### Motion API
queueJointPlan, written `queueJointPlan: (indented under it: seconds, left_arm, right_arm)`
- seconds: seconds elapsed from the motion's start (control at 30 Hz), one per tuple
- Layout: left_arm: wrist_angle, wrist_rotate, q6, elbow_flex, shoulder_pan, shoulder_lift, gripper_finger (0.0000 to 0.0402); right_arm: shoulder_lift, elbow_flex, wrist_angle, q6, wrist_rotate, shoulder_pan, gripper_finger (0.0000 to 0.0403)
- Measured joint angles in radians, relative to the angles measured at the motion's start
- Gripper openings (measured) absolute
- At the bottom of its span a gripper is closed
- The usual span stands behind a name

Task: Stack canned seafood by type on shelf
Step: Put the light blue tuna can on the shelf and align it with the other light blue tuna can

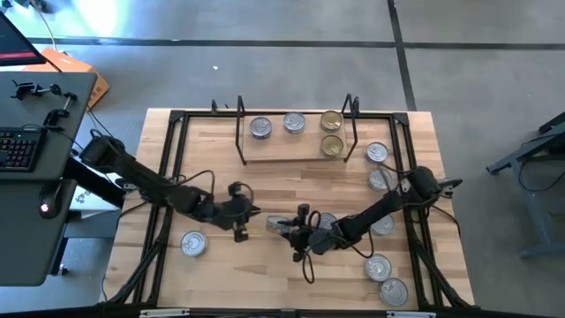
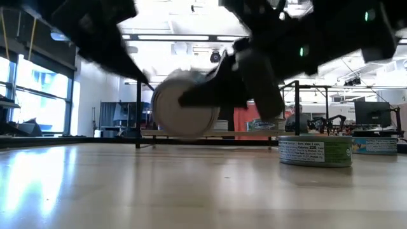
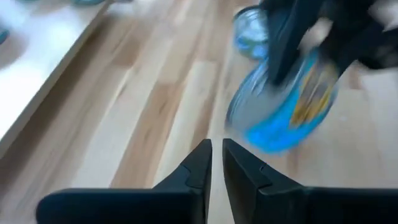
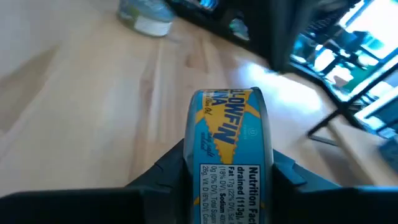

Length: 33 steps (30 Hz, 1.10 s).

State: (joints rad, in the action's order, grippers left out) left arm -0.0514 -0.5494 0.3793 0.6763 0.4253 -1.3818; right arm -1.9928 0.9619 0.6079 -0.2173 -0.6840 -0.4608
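Note:
My right gripper (image 1: 284,228) is near the table's middle, shut on a blue-and-yellow tuna tin (image 4: 229,143). That tin also shows in the low view (image 2: 184,105) and in the left wrist view (image 3: 280,106). My left gripper (image 1: 250,212) stands just left of the tin and touches nothing. Its fingers (image 3: 205,155) are shut to a thin slit. At the table's far side, the shelf (image 1: 282,148) carries two silver-lidded tins (image 1: 261,128) and two gold-lidded ones (image 1: 332,145), all standing on their flat bottoms. My right gripper pinches the tin between its two fingers, one on each flat end (image 4: 191,152). The printed side wall faces the wrist. The fingers come nearly level from the table's right side. The tin stands on edge in the hold, lifted clear of the tabletop.
Several loose tins stand along the table's right side (image 1: 381,179) and near right corner (image 1: 393,290). One tin (image 1: 192,243) is at the near left. A green-labelled tin (image 2: 315,151) stands close by in the low view. A black frame (image 1: 177,177) rims the tabletop.

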Motion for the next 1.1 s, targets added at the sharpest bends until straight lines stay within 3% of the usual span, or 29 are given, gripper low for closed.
queueJointPlan:
  seconds: [0.23,0.4,0.53,0.83,1.1]
  left_arm:
    - [0.150,-0.091,0.165,-0.167,0.093,0.064,0.0024]
    - [0.248,-0.189,0.176,-0.228,0.133,0.065,0.0024]
    - [0.256,-0.262,0.186,-0.260,0.140,0.063,0.0023]
    - [0.261,-0.412,0.203,-0.308,0.131,0.062,0.0023]
    - [0.260,-0.459,0.197,-0.311,0.131,0.062,0.0023]
  right_arm:
    - [0.193,0.001,-0.319,0.060,-0.092,-0.013,0.0117]
    - [0.319,0.001,-0.555,0.095,-0.113,0.091,0.0117]
    - [0.311,0.002,-0.542,-0.125,-0.003,0.240,0.0117]
    - [0.220,0.001,-0.443,-0.474,0.039,0.558,0.0117]
    - [0.131,0.004,-0.381,-0.512,0.079,0.611,0.0129]
